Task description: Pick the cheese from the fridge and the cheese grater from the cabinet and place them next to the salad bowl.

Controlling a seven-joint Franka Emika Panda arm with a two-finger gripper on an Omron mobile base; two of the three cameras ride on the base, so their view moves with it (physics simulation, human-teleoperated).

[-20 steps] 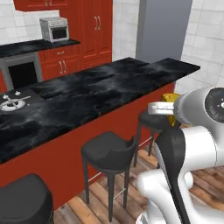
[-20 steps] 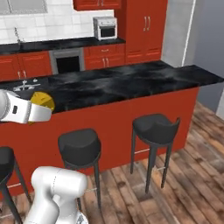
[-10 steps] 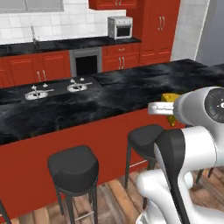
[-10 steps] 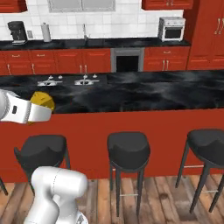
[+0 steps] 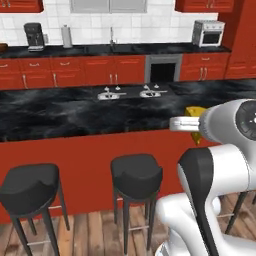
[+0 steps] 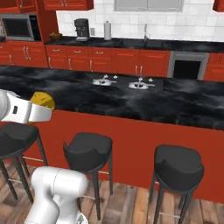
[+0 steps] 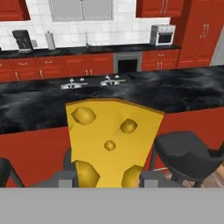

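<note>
The cheese (image 7: 109, 140), a yellow wedge with round holes, sits upright between the two fingertips of my gripper (image 7: 107, 179), which is shut on its lower part. From the base views the cheese (image 5: 195, 112) (image 6: 42, 99) pokes out past my white hand, held in the air in front of the black island counter (image 5: 75, 117). A small bowl with green in it, the salad bowl (image 6: 54, 35), stands far off on the back counter beside the microwave (image 6: 17, 27). Red upper cabinets (image 5: 200, 4) with shut doors line the wall. The fridge and the cheese grater are out of view.
Three black stools (image 6: 89, 148) (image 6: 178, 165) (image 5: 30, 186) stand along the island's red front. Silver fittings (image 5: 112, 94) lie on the island top. A coffee machine (image 5: 34, 36), a paper roll (image 5: 66, 36) and a toaster oven (image 5: 208, 33) stand on the back counter.
The base has turned, so the whole picture has swung along the kitchen and the grey fridge has left the view. The cheese stays gripped in the same place against my hand.
</note>
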